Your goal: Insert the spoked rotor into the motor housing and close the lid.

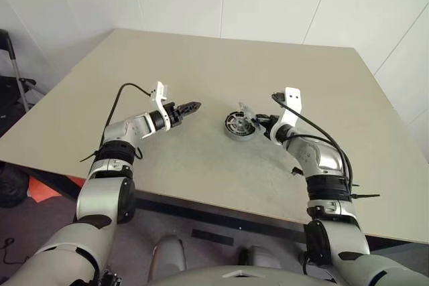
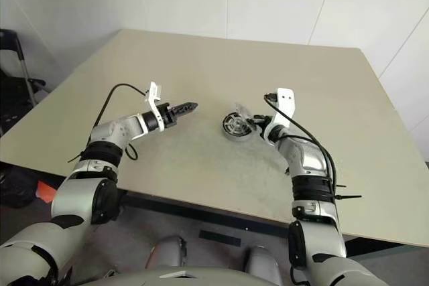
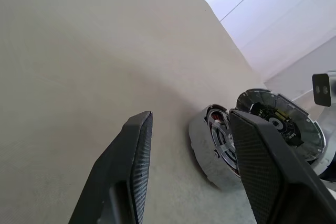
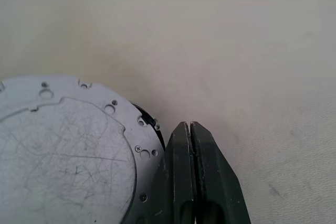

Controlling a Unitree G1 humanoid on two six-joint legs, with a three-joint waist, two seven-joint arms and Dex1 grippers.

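The motor housing [image 1: 237, 126] stands on the table between my two grippers. Inside it sits the spoked rotor [image 3: 222, 141], its silvery rim and spokes showing in the left wrist view. The lid [image 3: 278, 123] stands tilted on edge at the housing's right side, inner face toward the housing. Its scratched grey outer face [image 4: 63, 153] shows in the right wrist view. My right gripper [image 4: 190, 128] is shut with nothing in it, its tips beside the lid's rim. To the housing's left, a short way off, my left gripper [image 1: 192, 106] is open and empty, pointing toward it.
The beige table [image 1: 201, 58] reaches far behind and to both sides of the parts. Its front edge runs close below my arms. A dark chair or cart [image 1: 10, 88] stands off the table's left side. White walls close the back.
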